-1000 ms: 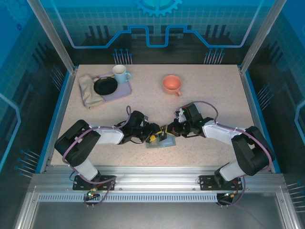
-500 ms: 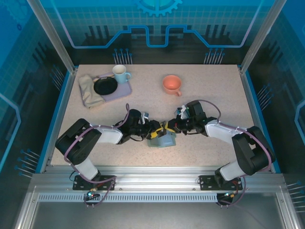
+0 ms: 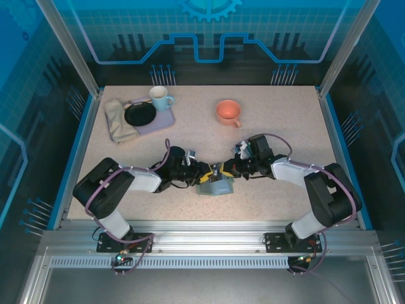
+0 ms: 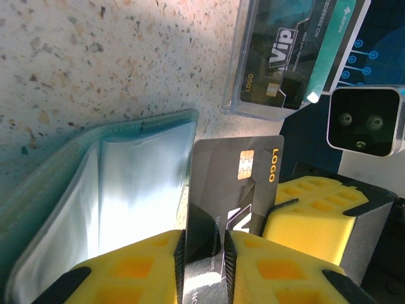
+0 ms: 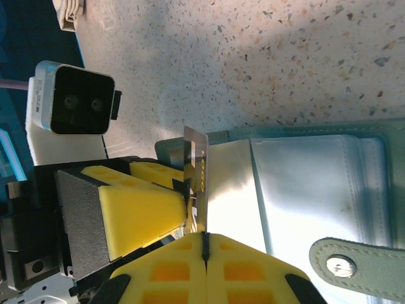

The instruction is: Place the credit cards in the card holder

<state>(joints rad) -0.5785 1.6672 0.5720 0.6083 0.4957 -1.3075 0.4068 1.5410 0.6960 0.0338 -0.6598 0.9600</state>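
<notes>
My right gripper [image 5: 204, 244] is clenched on the dark card [image 4: 231, 190], holding it edge-on, I judge to slide it into the open card holder [image 4: 126, 183] at its 6 o'clock. The left gripper [image 4: 204, 237] flanks the card, but I cannot tell whether it bites. Both arms reach low, wrists facing each other.

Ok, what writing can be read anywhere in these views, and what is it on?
"LOGO": on the held dark card, beside its chip.
"Vip": on the boxed dark card inside the clear box.
"LOGO": on the same boxed dark card, near its chip.
Row of digits along the teal card: too blurred to read.
</notes>
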